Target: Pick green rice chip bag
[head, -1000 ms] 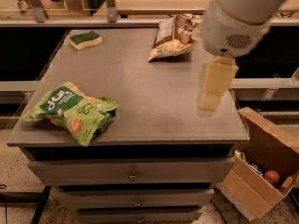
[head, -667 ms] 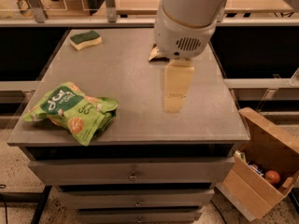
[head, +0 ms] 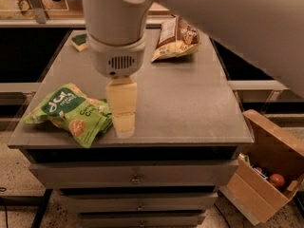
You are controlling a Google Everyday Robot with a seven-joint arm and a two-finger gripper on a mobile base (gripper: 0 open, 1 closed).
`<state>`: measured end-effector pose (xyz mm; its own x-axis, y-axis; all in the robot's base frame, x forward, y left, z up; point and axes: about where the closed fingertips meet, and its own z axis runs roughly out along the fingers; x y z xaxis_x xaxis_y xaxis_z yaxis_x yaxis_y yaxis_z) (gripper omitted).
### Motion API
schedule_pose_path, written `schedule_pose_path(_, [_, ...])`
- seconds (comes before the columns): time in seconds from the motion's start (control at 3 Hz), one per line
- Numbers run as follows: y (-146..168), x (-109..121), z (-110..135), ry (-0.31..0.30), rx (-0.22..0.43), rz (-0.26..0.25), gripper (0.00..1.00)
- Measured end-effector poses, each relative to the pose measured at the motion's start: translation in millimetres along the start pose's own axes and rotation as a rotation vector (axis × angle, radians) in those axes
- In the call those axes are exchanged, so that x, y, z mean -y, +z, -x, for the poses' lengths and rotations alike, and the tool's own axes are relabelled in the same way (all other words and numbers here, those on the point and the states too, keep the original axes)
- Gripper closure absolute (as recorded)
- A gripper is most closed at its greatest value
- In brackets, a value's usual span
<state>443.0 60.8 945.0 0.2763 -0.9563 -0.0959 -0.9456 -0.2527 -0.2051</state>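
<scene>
The green rice chip bag [head: 71, 113] is found lying flat near the front left corner of the worktop [head: 190, 103], crumpled, with its printed face up. The end effector [head: 121, 109] is seen pointing down just beside the bag's right edge; whether it is apart or together cannot be told, and contact with the bag cannot be confirmed. The bag is judged to be light, soft and puffed with air, its foil skin slippery and easily creased, and its contents brittle, so a gentle pinch is called for rather than a hard squeeze. A hold is best taken on the raised, wrinkled body near the right side, or on a crimped end seam, where the foil can be gathered and is less likely to slide away across the smooth worktop. A dark green label with white lettering is carried on the bag, along with pictures of round orange chips; the words cannot be read. At the far edge a brown-and-cream snack bag [head: 175, 39] is seen, its print also unreadable, and a green-topped sponge [head: 80, 41] lies at the far left corner.
</scene>
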Motion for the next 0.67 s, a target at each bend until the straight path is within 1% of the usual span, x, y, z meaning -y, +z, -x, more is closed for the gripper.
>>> schedule_pose_path(0.33, [16,-2,38,-0.047,0.012,0.030,0.00])
schedule_pose_path(0.67, [37,3,70,-0.069,0.002,0.058,0.00])
